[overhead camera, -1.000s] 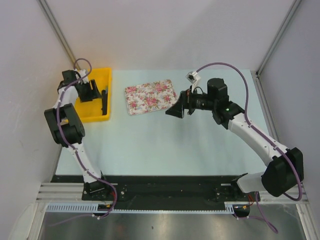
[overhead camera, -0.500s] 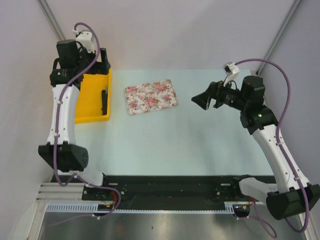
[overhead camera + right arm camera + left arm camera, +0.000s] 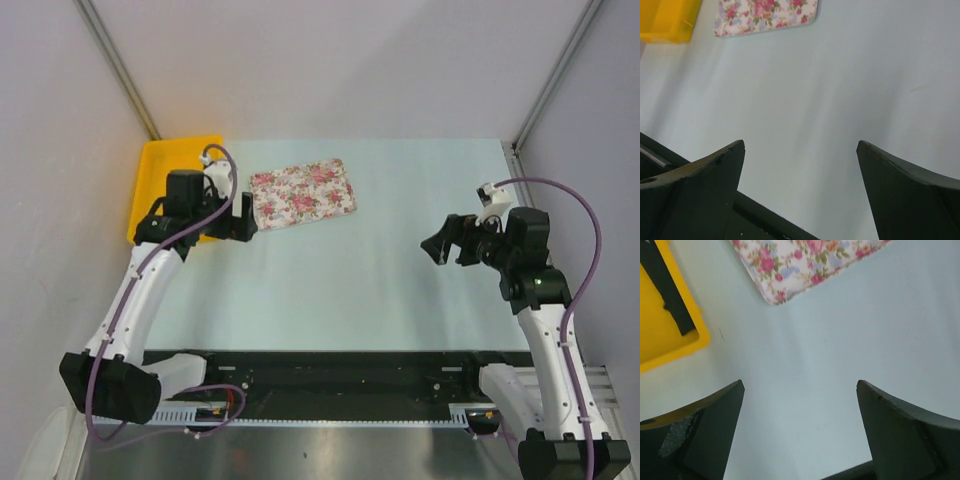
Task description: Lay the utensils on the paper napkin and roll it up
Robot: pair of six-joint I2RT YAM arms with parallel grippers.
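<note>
Top external: left arm has pulled off the yellow bin; left gripper now hangs between the bin and the floral paper napkin, at 10 o'clock on the table. Right gripper has retreated to 3 o'clock. Both are released, jaws spread, holding nothing. Count: one bin, one paper napkin, two arms. One black strip lies in the bin.
</note>
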